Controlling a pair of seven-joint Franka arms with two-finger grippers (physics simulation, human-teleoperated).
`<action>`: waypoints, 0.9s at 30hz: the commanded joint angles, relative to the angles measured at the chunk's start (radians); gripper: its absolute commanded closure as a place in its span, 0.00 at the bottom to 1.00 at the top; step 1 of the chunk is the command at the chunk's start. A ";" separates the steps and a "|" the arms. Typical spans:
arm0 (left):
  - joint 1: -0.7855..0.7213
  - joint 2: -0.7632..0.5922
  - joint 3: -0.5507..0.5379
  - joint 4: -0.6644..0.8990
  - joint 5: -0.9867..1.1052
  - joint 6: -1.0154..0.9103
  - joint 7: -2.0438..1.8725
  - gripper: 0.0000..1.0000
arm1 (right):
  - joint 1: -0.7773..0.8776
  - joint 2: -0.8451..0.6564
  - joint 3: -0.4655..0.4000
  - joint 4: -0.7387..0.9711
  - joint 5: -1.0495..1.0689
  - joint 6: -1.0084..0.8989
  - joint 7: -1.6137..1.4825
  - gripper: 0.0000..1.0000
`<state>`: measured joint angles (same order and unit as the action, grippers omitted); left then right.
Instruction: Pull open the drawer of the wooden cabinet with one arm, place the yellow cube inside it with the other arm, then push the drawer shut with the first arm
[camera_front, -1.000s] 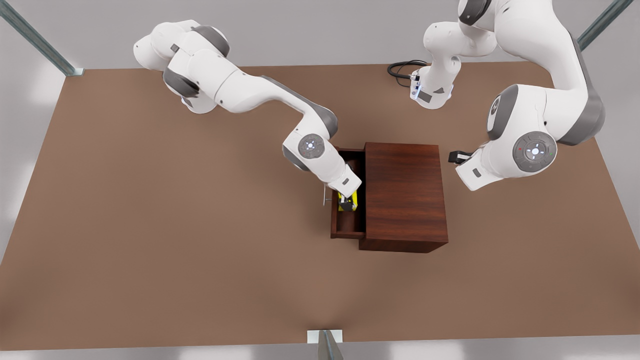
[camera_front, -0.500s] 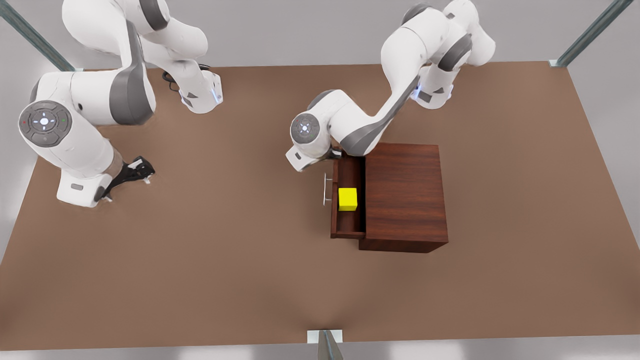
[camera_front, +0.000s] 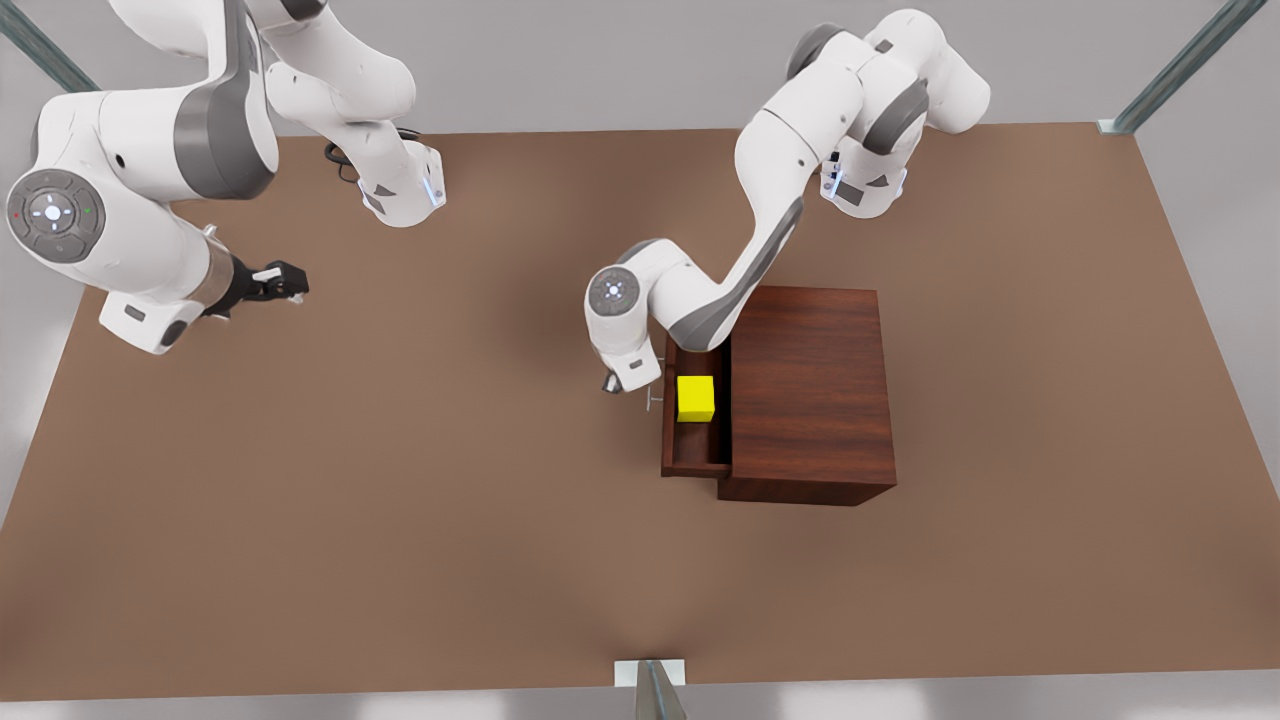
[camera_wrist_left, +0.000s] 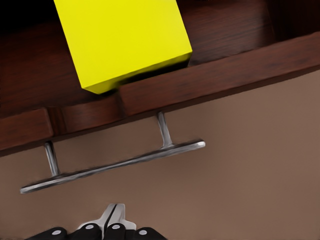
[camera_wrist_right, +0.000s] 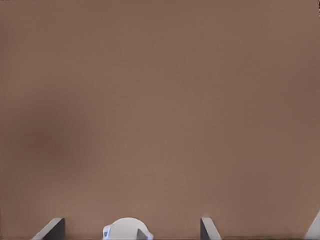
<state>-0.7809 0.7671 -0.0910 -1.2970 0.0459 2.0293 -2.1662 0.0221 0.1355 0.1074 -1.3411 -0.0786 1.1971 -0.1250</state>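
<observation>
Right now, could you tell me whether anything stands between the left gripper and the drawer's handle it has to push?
Nothing visible does. The left gripper, fingers closed together, faces the silver handle of the open drawer with only bare table between. The yellow cube already lies inside. The right gripper waits far off.

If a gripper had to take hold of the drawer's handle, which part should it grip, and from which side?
Probably the middle of the silver bar handle, between its two posts. The bar stands clear of the drawer front, so jaws can close across it from the open table side, where the left gripper sits with jaws shut.
</observation>
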 joint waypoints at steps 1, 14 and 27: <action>0.002 0.001 -0.012 -0.018 0.002 0.057 -1.005 0.79 | -0.001 0.000 0.002 -0.004 0.003 -0.001 0.196 0.00; 0.074 0.001 -0.072 -0.053 0.003 -0.044 -0.635 0.79 | -0.001 0.012 0.002 -0.003 0.005 -0.007 0.191 0.00; 0.385 -0.009 -0.355 -0.110 0.146 -0.070 -0.629 0.79 | -0.001 0.015 0.002 -0.003 0.026 -0.007 0.170 0.00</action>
<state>-0.4115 0.7583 -0.4306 -1.4070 0.1572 1.9777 -2.6811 0.0215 0.1515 0.1086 -1.3439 -0.0555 1.1911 0.0171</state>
